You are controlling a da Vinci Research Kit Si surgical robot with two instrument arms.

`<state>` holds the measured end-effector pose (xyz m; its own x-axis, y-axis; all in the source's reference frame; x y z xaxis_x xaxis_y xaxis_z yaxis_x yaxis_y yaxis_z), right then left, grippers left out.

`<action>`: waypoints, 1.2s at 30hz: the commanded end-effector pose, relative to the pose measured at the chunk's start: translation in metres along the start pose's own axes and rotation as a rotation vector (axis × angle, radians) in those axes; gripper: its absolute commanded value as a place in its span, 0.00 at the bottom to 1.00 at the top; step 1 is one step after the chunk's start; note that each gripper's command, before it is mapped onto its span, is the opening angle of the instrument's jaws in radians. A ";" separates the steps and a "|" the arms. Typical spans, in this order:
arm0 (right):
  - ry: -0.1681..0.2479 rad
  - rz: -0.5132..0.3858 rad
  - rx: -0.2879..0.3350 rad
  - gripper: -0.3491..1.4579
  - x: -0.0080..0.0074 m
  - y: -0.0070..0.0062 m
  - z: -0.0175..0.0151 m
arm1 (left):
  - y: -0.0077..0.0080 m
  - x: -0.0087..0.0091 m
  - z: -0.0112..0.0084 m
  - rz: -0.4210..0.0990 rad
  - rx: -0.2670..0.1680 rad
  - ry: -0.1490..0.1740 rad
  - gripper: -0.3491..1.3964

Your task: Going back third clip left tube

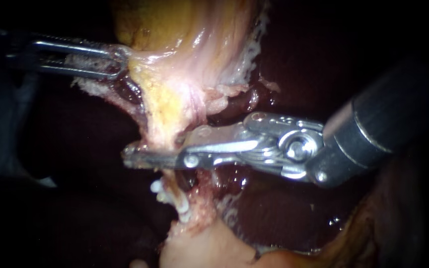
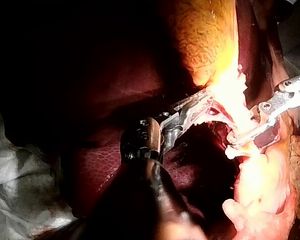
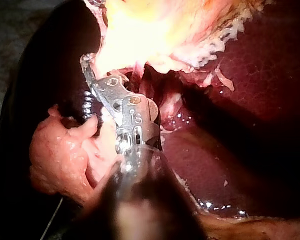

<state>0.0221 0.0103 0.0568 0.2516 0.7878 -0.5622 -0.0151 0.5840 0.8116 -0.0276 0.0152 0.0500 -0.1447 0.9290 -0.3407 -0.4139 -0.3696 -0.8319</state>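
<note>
The step in hand looks like the clipping. The right instrument [image 1: 135, 158], silver and hinged on a dark shaft, lies across the pale stringy tube [image 1: 165, 131]. Its jaws are closed, with the tube between them and, I judge, squeezed. Small white clips [image 1: 157, 187] sit on the tube just nearer. The next move must open the jaws and slide out rightward without catching them. The slender steel left instrument [image 1: 117, 62] has its jaws closed on the yellow-pink gallbladder [image 1: 175, 44] edge, stretching it. Dark red liver [image 1: 284, 208] lies close behind.

Left instrument [image 1: 119, 62] shaft lost in dark at edge.
</note>
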 end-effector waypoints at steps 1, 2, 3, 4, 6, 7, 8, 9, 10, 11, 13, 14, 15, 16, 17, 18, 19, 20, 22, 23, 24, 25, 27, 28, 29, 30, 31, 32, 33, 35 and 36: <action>-0.001 0.000 0.003 0.00 -0.0001 0.0001 0.0000 | 0.0000 0.0000 0.0000 0.000 0.001 0.000 0.00; -0.003 0.000 0.008 0.00 -0.0001 0.0001 0.0000 | 0.0000 0.0000 0.0000 0.000 0.001 0.000 0.00; -0.005 0.000 0.014 0.00 -0.0001 0.0001 0.0001 | 0.0000 0.0000 0.0000 0.000 0.001 0.000 0.00; -0.005 0.000 0.023 0.07 -0.0002 0.0001 0.0001 | 0.0001 0.0000 0.0000 0.000 0.001 0.000 0.00; 0.010 -0.001 0.034 0.25 -0.0002 0.0002 0.0003 | 0.0001 0.0000 0.0000 0.000 0.001 0.000 0.00; 0.019 -0.001 0.036 0.33 -0.0002 0.0003 0.0005 | 0.0001 0.0000 0.0000 0.000 0.001 0.000 0.00; 0.022 -0.002 0.036 0.39 -0.0002 0.0004 0.0007 | 0.0001 0.0000 0.0000 0.000 0.001 0.000 0.00; 0.022 -0.002 0.035 0.41 -0.0003 0.0006 0.0009 | 0.0002 0.0000 0.0000 0.000 0.001 0.000 0.00; 0.022 -0.004 0.033 0.42 -0.0005 0.0010 0.0010 | 0.0002 0.0000 0.0000 0.000 0.001 0.001 0.00; 0.022 -0.005 0.032 0.43 -0.0007 0.0013 0.0011 | 0.0002 0.0000 0.0000 0.000 0.001 0.001 0.00; 0.023 -0.031 0.023 0.44 -0.0011 0.0022 0.0011 | 0.0002 0.0000 0.0000 0.000 0.001 0.001 0.00; 0.028 -0.032 0.008 0.45 -0.0013 0.0026 0.0011 | 0.0002 0.0000 0.0000 0.000 0.001 0.001 0.00; 0.032 -0.038 -0.006 0.46 -0.0015 0.0031 0.0010 | 0.0002 0.0000 0.0000 0.000 0.001 0.001 0.00; 0.034 -0.044 -0.017 0.46 -0.0017 0.0036 0.0009 | 0.0002 0.0000 0.0000 0.000 0.001 0.001 0.00; 0.037 -0.062 -0.029 0.47 -0.0019 0.0043 0.0006 | 0.0002 0.0000 0.0000 0.000 0.001 0.001 0.00; 0.042 -0.074 -0.037 0.47 -0.0020 0.0048 0.0004 | 0.0002 0.0000 0.0000 0.000 0.001 0.001 0.00; 0.041 -0.086 -0.040 0.47 -0.0022 0.0052 0.0002 | 0.0002 0.0000 0.0000 0.000 0.001 0.001 0.00; 0.037 -0.105 -0.042 0.47 -0.0025 0.0056 -0.0003 | 0.0002 0.0000 0.0000 0.000 0.001 0.001 0.00; 0.036 -0.141 -0.048 0.47 -0.0028 0.0061 -0.0011 | 0.0002 0.0000 -0.0001 0.000 0.001 0.000 0.00; 0.035 -0.171 -0.052 0.47 -0.0031 0.0062 -0.0018 | 0.0002 -0.0001 -0.0001 0.000 0.001 0.000 0.00; 0.034 -0.195 -0.056 0.47 -0.0033 0.0062 -0.0024 | 0.0002 -0.0001 -0.0001 0.000 0.001 0.000 0.00; 0.033 -0.231 -0.063 0.47 -0.0035 0.0062 -0.0030 | 0.0002 -0.0001 -0.0002 0.000 0.000 0.000 0.00; 0.030 -0.291 -0.073 0.47 -0.0040 0.0058 -0.0045 | 0.0001 -0.0001 -0.0002 0.000 0.000 0.000 0.00; 0.028 -0.320 -0.073 0.47 -0.0043 0.0056 -0.0053 | 0.0001 -0.0001 -0.0003 0.000 0.000 0.000 0.00; 0.025 -0.355 -0.075 0.47 -0.0046 0.0054 -0.0063 | 0.0001 -0.0001 -0.0003 0.000 0.000 0.000 0.00; 0.024 -0.371 -0.076 0.47 -0.0048 0.0052 -0.0071 | 0.0001 -0.0001 -0.0003 0.000 0.000 0.000 0.00; 0.022 -0.393 -0.078 0.47 -0.0050 0.0050 -0.0079 | 0.0001 -0.0001 -0.0003 0.000 0.000 0.000 0.00; 0.021 -0.410 -0.082 0.47 -0.0051 0.0047 -0.0088 | 0.0001 -0.0001 -0.0003 0.000 -0.001 0.000 0.00; 0.019 -0.426 -0.080 0.47 -0.0053 0.0045 -0.0099 | 0.0001 -0.0001 -0.0003 0.000 -0.001 0.000 0.00; 0.016 -0.454 -0.078 0.47 -0.0057 0.0041 -0.0116 | 0.0001 -0.0001 -0.0003 0.000 -0.001 -0.001 0.00; 0.014 -0.472 -0.073 0.47 -0.0059 0.0039 -0.0126 | 0.0001 -0.0001 -0.0004 0.000 -0.001 -0.001 0.00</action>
<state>0.0076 0.0104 0.0611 0.2338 0.4256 -0.8742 0.0361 0.8947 0.4453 -0.0273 0.0151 0.0497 -0.1452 0.9290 -0.3405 -0.4136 -0.3697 -0.8320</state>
